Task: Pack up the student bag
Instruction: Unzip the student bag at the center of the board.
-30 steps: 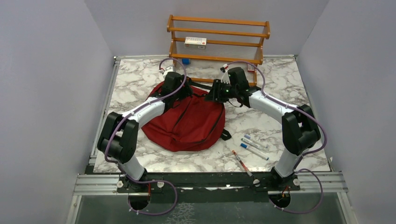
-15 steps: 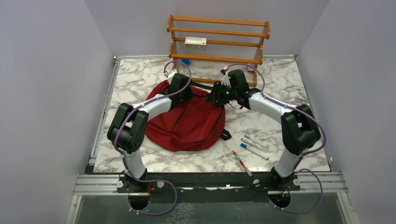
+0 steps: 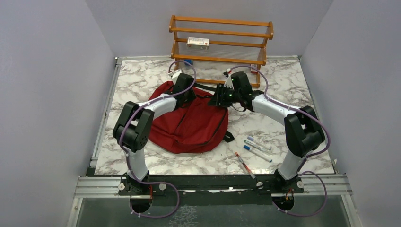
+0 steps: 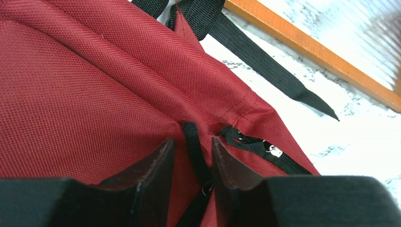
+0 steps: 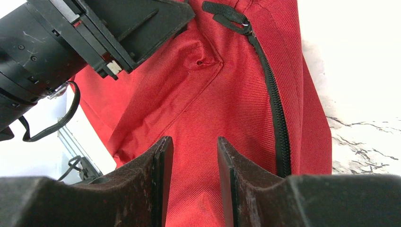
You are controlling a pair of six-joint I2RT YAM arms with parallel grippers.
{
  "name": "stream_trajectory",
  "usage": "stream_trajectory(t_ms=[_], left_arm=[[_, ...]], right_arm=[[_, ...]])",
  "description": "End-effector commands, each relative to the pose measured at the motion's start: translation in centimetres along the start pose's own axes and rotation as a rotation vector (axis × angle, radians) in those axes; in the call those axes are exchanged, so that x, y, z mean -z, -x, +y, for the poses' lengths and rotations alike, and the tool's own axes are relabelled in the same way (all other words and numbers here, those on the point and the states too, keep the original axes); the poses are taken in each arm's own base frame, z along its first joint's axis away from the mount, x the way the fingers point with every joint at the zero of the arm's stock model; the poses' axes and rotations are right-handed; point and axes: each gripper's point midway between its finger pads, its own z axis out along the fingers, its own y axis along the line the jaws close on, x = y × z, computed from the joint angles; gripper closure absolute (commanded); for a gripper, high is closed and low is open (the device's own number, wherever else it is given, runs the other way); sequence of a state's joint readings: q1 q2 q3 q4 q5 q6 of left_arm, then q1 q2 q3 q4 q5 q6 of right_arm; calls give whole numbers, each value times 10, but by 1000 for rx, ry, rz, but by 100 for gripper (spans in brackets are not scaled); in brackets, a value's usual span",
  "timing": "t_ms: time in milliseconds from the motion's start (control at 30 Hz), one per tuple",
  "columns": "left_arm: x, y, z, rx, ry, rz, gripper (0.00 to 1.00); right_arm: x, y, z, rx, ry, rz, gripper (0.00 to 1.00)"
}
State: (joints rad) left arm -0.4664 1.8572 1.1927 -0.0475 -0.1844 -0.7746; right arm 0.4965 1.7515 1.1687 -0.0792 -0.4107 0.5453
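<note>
Red fabric fills both wrist views. The bag (image 3: 189, 125) lies flat in the middle of the marble table (image 3: 137, 75), just in front of the wooden rack (image 3: 221, 33). My left gripper (image 4: 192, 140) is down at the bag's far edge. Its jaws stand a narrow gap apart and straddle the black pull strap (image 4: 193, 156) at the end of the zipper (image 4: 279, 158). I see slivers of red either side of the strap, so nothing is clamped. My right gripper (image 5: 193, 139) sits at the bag's far right corner, jaws partly apart with bag cloth between them; I cannot tell whether it pinches. Pens (image 3: 257, 146) lie right of the bag.
</note>
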Motion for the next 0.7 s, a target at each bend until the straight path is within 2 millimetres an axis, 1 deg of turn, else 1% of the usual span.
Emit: stream_trajectory(t_ms=[0, 133, 233, 367, 567, 667], left_arm=[[-4, -11, -8, -28, -20, 37, 69], [-4, -10, -14, -43, -53, 41, 81], [-2, -9, -21, -60, -83, 46, 88], [6, -1, -29, -82, -121, 28, 100], [26, 23, -41, -125, -159, -43, 100], [37, 29, -44, -154, -181, -61, 100]], right_arm=[[6, 5, 11, 27, 29, -24, 56], [7, 5, 11, 29, 27, -24, 56], [8, 4, 10, 30, 23, -23, 56], [8, 4, 11, 31, 23, -26, 56], [5, 3, 11, 21, 33, -18, 56], [4, 4, 12, 18, 40, -19, 56]])
